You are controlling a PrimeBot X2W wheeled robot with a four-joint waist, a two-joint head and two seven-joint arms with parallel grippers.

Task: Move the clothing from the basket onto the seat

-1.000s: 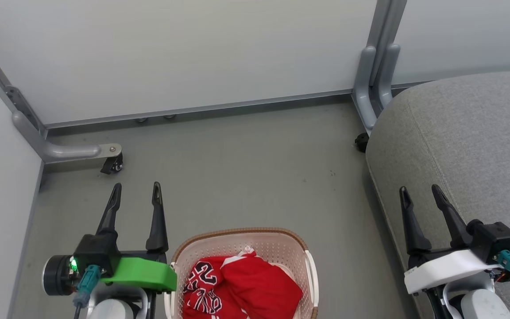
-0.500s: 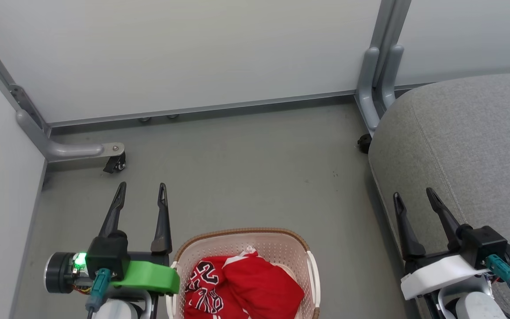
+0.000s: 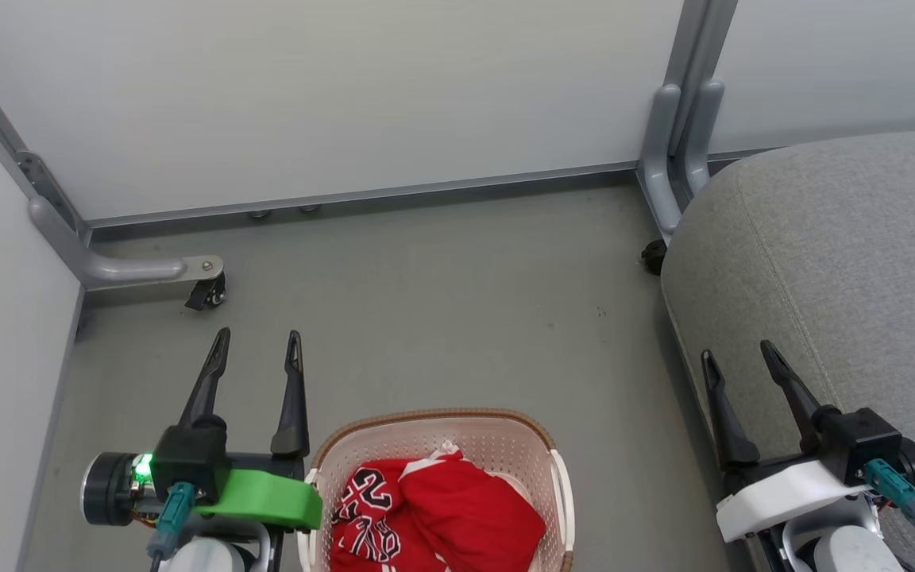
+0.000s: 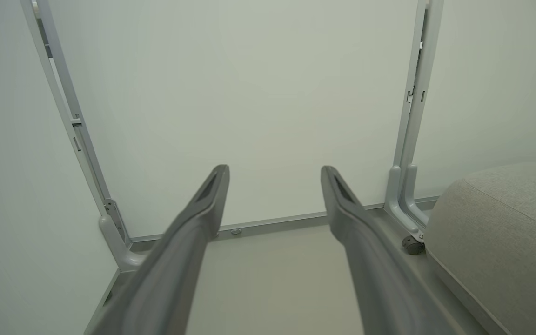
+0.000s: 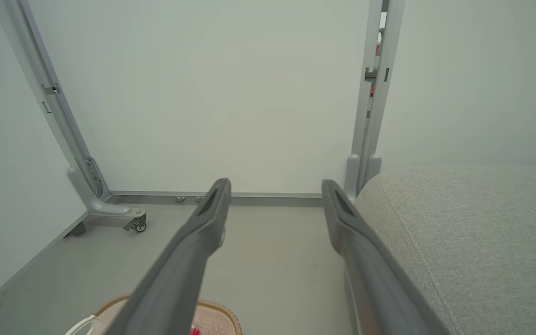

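floor | clothing unmoved in basket | right claw drew back (spread)

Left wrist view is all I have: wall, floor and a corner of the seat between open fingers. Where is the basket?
Observer: The basket stands on the floor just to the right of the left gripper, low in the head view.
Operator: Has anything been taken out of it?
Observer: It doesn't look so. The red clothing lies bunched inside the basket, and none of it is on the seat.
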